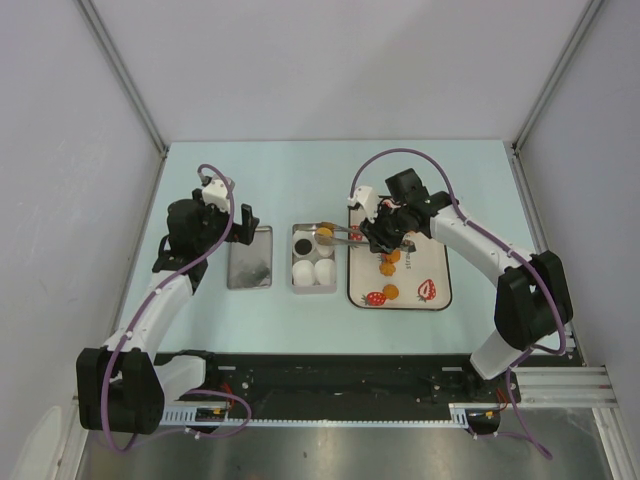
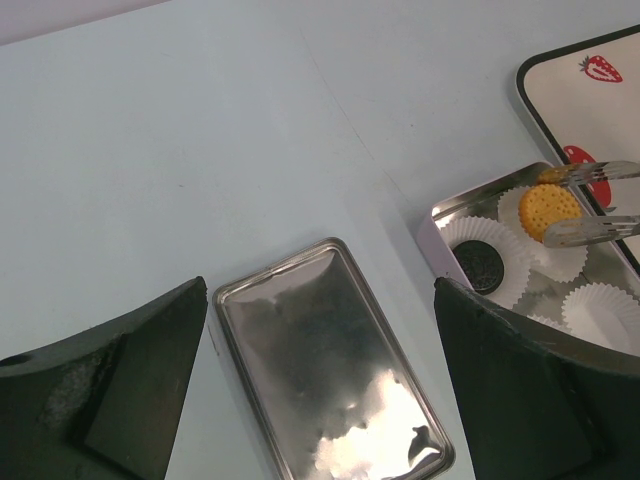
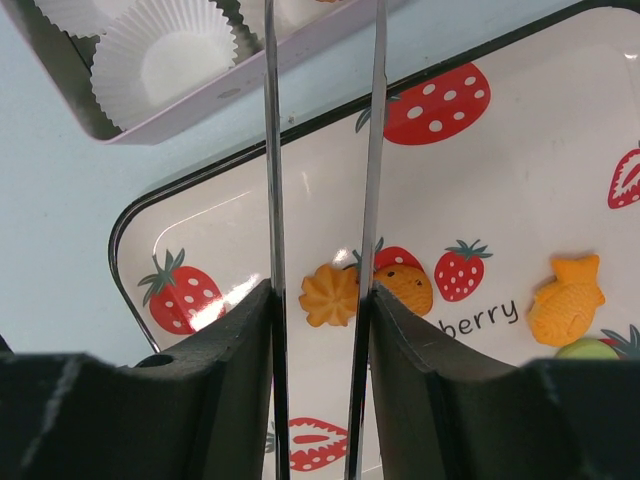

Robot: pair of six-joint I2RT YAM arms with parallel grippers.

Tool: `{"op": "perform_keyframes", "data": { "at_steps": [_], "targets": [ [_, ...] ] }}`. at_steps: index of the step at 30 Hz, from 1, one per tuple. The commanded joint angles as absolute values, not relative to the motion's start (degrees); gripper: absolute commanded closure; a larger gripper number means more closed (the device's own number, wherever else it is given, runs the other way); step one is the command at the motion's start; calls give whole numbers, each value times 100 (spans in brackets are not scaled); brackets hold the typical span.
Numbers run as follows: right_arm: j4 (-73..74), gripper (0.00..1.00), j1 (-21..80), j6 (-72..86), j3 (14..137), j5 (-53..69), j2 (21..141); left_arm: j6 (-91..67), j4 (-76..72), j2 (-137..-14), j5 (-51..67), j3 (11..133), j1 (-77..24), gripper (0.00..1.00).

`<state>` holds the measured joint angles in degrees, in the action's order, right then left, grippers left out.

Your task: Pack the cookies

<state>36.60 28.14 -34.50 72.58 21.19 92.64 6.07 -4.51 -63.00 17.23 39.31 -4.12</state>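
Tongs [image 2: 590, 232] clamped in the right gripper [image 1: 385, 232] pinch a round orange cookie [image 2: 548, 208] narrowly above the far-right paper cup [image 2: 562, 258] of the tin [image 2: 440, 215]. A black cookie [image 2: 482, 265] already fills the far-left cup. Both near cups look empty, and other cookies [image 3: 566, 300] wait on the tray [image 3: 120, 250].

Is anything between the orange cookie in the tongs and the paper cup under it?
Nothing visible. The orange cookie, pinched in the tongs, is over an open white paper cup in the tin; the black cookie occupies the neighbouring cup.
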Motion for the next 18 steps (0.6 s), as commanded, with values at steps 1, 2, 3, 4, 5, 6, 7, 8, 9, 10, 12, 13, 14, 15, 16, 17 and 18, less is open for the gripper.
{"op": "perform_keyframes", "data": {
  "at_steps": [1,2,3,4,5,6,7,8,9,10,12,13,14,15,16,17,18],
  "targets": [
    [3683,57,2839,-3463,7497,2048,9026,694,-527,-6258,1881,4052,-439,0],
    [3691,57,2839,-3463,7497,2039,9026,677,-527,-6249,1881,4052,-431,0],
    [3683,56,2839,-3463,7497,2039,9026,685,-527,-6258,1890,4052,-431,0],
    [3683,56,2839,-3463,7497,2039,9018,686,-527,-6249,1890,4052,-439,0],
    [3683,55,2839,-3463,7497,2030,9018,677,-527,-6258,1881,4060,-431,0],
    [3683,54,2839,-3463,7497,2030,9018,677,-519,-6249,1881,4061,-439,0],
    [3683,53,2839,-3463,7506,2030,9009,685,-527,-6249,1890,4061,-431,0],
    [3700,53,2830,-3463,7497,2039,9017,668,-519,-6258,1890,4061,-439,0],
    [3691,53,2839,-3463,7497,2039,9018,677,-519,-6258,1890,4061,-439,0],
    [3700,52,2839,-3463,7497,2039,9018,677,-519,-6249,1898,4061,-431,0],
    [3709,52,2839,-3463,7497,2039,9026,668,-519,-6249,1907,4061,-439,0],
    [3709,51,2830,-3463,7497,2039,9026,677,-510,-6249,1907,4061,-431,0],
    [3700,51,2839,-3463,7497,2048,9026,677,-518,-6258,1907,4061,-439,0],
    [3700,50,2839,-3454,7497,2039,9026,677,-519,-6258,1899,4061,-439,0],
    [3691,50,2839,-3454,7497,2039,9026,677,-519,-6267,1907,4061,-431,0],
    [3691,50,2839,-3445,7497,2039,9018,677,-519,-6267,1907,4069,-439,0],
    [3691,50,2839,-3445,7497,2039,9018,677,-519,-6267,1916,4069,-439,0]
  ]
}}
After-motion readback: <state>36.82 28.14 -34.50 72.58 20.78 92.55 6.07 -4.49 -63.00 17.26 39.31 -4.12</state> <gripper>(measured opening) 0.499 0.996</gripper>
